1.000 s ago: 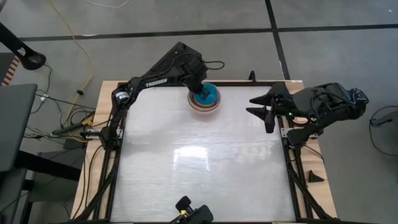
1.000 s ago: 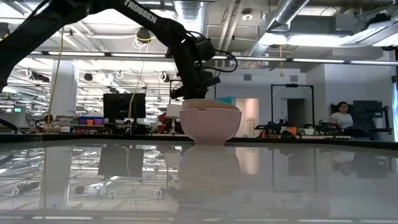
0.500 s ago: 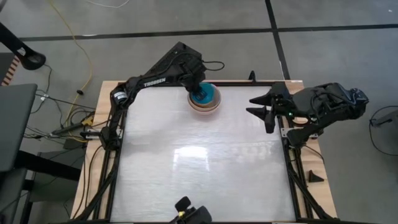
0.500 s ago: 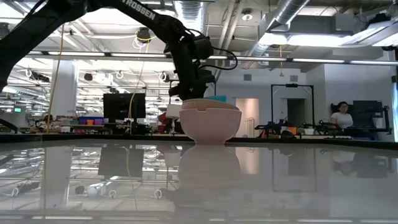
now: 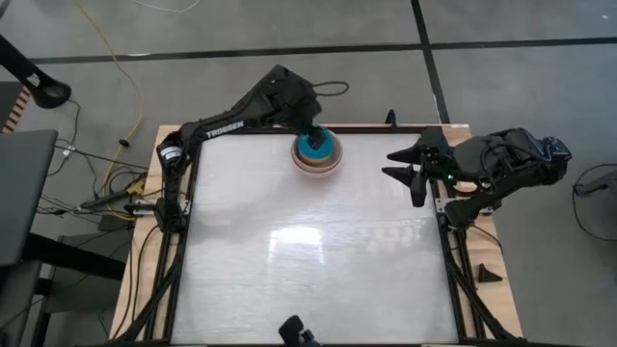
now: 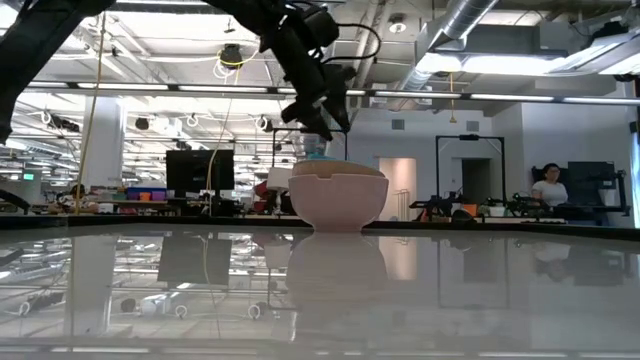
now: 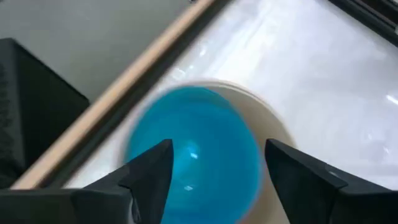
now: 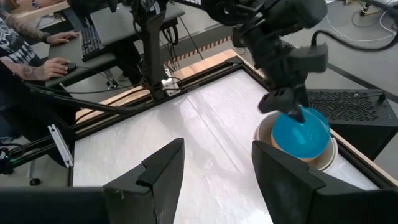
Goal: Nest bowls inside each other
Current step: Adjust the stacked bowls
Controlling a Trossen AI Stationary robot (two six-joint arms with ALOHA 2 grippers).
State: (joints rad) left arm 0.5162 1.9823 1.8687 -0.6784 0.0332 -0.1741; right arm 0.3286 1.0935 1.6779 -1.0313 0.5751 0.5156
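The bowls stand nested in one stack point(image 5: 316, 154) near the middle of the table's far edge. The turquoise-blue bowl point(image 7: 193, 149) sits innermost, its rim ringed by paler bowls. In the low view the outer pale pinkish bowl point(image 6: 338, 198) rests by its base on the table. My left gripper point(image 6: 325, 125) hangs open a little above the stack, with nothing between its fingers. My right gripper point(image 5: 405, 166) stands open and raised at the table's right edge, far from the stack.
The white tabletop point(image 5: 308, 251) stretches bare toward the near edge. A wooden border and a black frame rail point(image 7: 118, 93) run just behind the stack. Beyond the table, a person's hands point(image 8: 53, 65) rest at a keyboard.
My left gripper has opened, let go of the turquoise-blue bowl and risen out of the stack, drawing a little toward the far edge. The bowl stays seated inside the stack, which has not shifted.
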